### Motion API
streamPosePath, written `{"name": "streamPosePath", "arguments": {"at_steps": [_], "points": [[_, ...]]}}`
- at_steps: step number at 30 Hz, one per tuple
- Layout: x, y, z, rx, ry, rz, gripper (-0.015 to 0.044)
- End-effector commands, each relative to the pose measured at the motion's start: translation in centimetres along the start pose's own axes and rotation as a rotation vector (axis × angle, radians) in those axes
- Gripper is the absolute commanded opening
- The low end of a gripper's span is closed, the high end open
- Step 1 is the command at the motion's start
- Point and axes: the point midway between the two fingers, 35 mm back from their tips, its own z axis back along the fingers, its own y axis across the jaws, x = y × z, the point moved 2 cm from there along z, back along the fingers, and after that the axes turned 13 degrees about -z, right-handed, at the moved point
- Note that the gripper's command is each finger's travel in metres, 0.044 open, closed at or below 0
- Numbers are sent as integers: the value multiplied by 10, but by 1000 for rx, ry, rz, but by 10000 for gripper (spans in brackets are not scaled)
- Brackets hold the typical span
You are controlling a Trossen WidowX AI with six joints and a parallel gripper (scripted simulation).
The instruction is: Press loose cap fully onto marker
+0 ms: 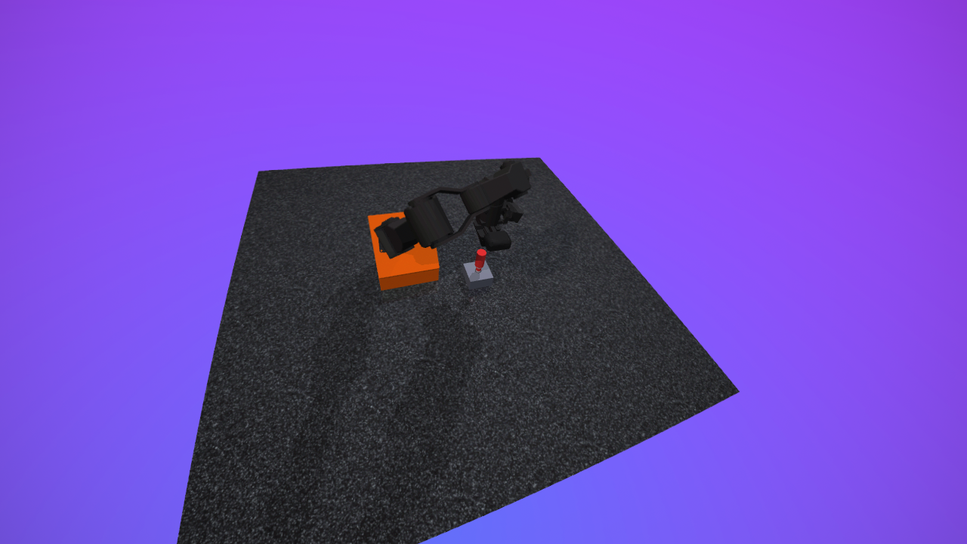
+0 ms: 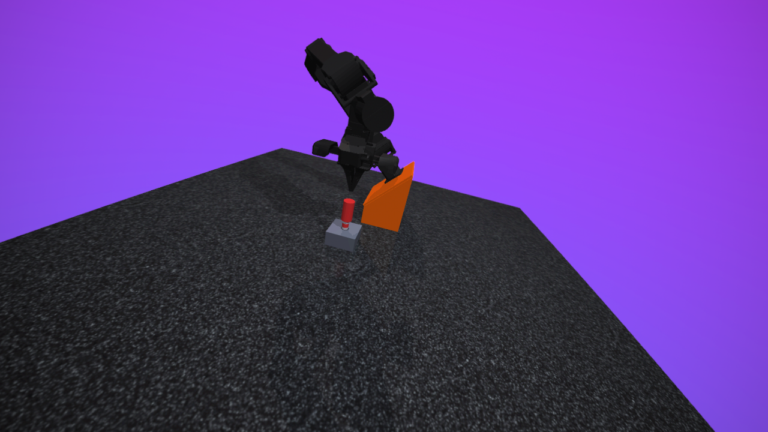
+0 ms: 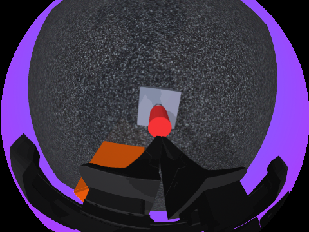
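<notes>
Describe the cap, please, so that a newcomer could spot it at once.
Start at the orange base block under the arm; a small grey holder block sits beside it. The cap is the red cylinder standing upright on it, the only red thing.

A bare robot test bench rather than any lived-in room: a dark speckled worktop (image 1: 418, 406) floats against a plain purple backdrop with no walls or furniture to see. One black arm (image 1: 432, 216) rises from an orange base block (image 1: 412, 273) near the middle, and at its 3 o'clock sits a small grey holder block (image 1: 478, 278)
</notes>
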Motion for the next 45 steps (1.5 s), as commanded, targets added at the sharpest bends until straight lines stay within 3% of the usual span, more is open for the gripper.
{"name": "streamPosePath", "arguments": {"at_steps": [1,22,28,30,35,39,45], "points": [[0,-1,-5,-5,-3,4,0],[1,-1,-36,-6,-4,4,0],[2,0,-31,2,-7,-2,0],[3,1,-22,5,-7,-1,0],[2,2,48,7,-5,3,0],[1,1,58,4,-5,3,0],[1,1,58,4,-5,3,157]]}}
